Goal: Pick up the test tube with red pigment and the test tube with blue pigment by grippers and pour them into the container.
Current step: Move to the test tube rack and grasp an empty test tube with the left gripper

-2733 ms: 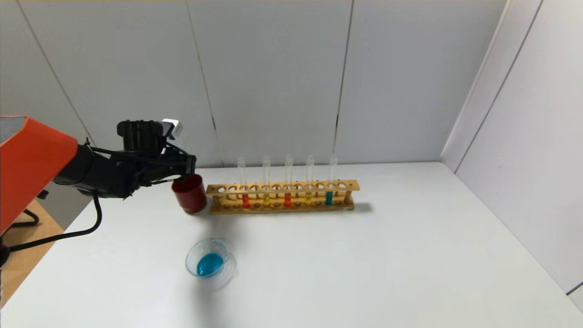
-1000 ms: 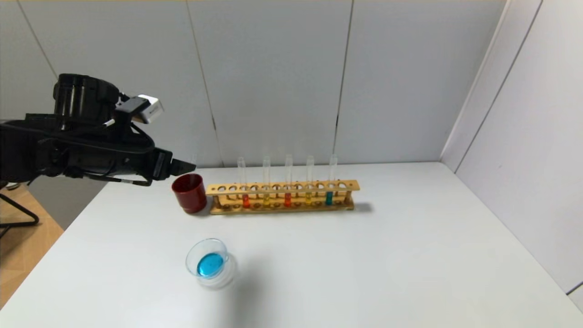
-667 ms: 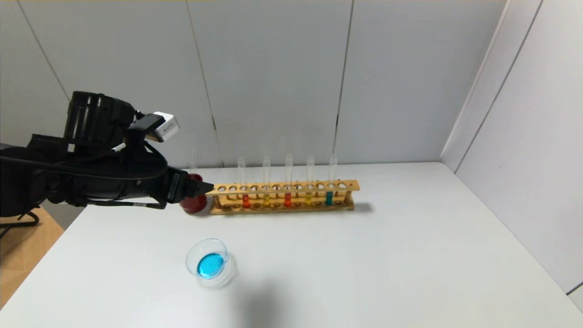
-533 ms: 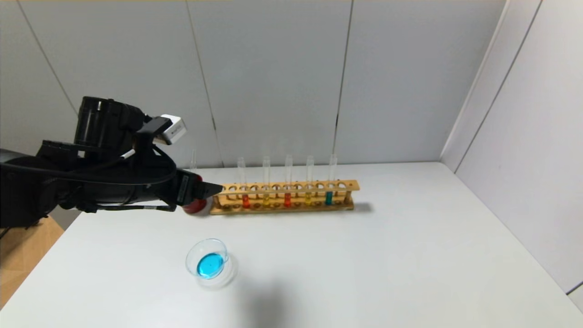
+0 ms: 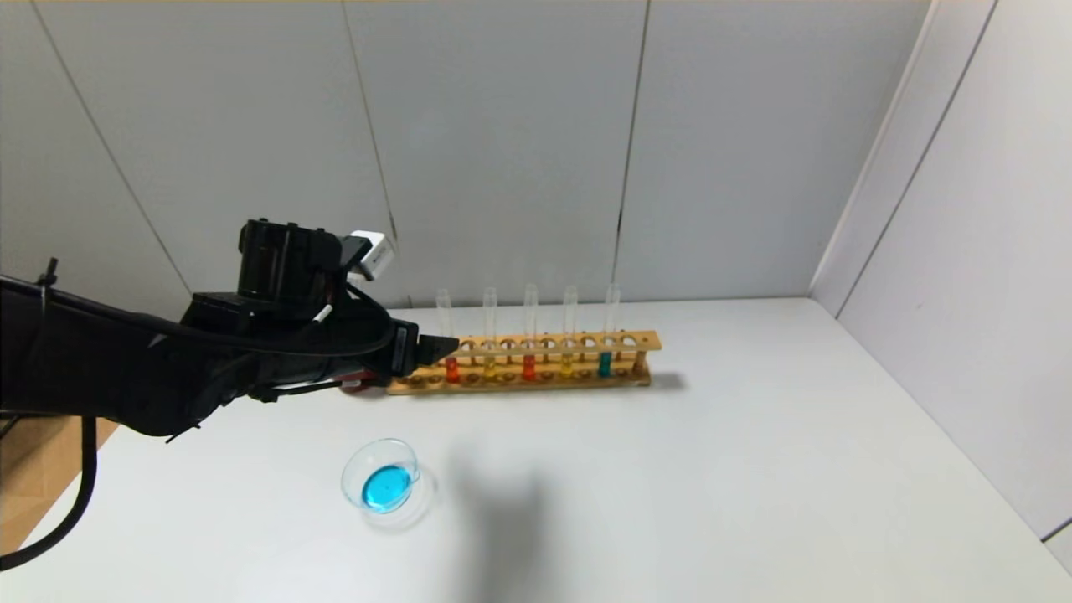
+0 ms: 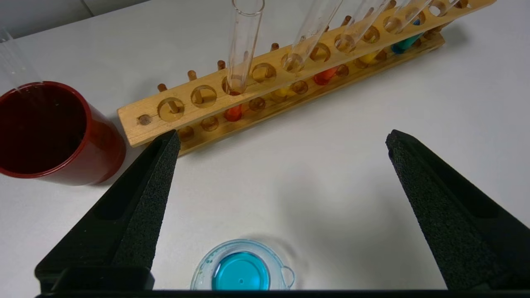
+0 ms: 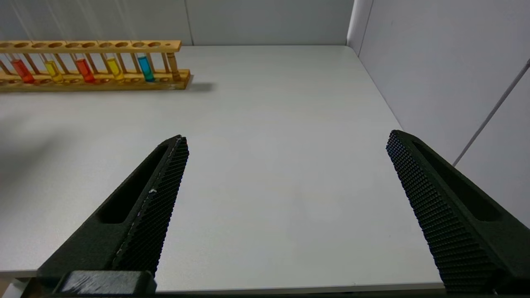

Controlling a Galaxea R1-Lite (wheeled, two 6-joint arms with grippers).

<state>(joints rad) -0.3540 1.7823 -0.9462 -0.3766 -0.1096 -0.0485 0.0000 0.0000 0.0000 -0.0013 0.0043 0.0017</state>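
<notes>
The wooden rack (image 5: 519,345) holds five tubes: two test tubes with red pigment (image 5: 452,368) (image 5: 528,367), two yellow ones, and the test tube with blue pigment (image 5: 605,363) at the right. In the left wrist view the nearest red tube (image 6: 242,45) stands just beyond the fingertips; the blue tube (image 6: 408,41) is far off. My left gripper (image 5: 440,344) (image 6: 282,138) is open and empty, at the rack's left end. The container (image 5: 385,484) (image 6: 242,273), a clear dish, holds blue liquid. My right gripper (image 7: 286,138) is open, empty, over the table's near right part.
A dark red cup (image 6: 41,132) stands left of the rack, mostly hidden behind my left gripper in the head view. A clear tube (image 6: 12,58) stands at its rim. Walls close the back and right sides. The rack also shows in the right wrist view (image 7: 91,43).
My left arm has risen from beside the red cup and swung right and forward; its open fingers now reach the rack's left end and hide the cup. Rack and dish have not moved.
</notes>
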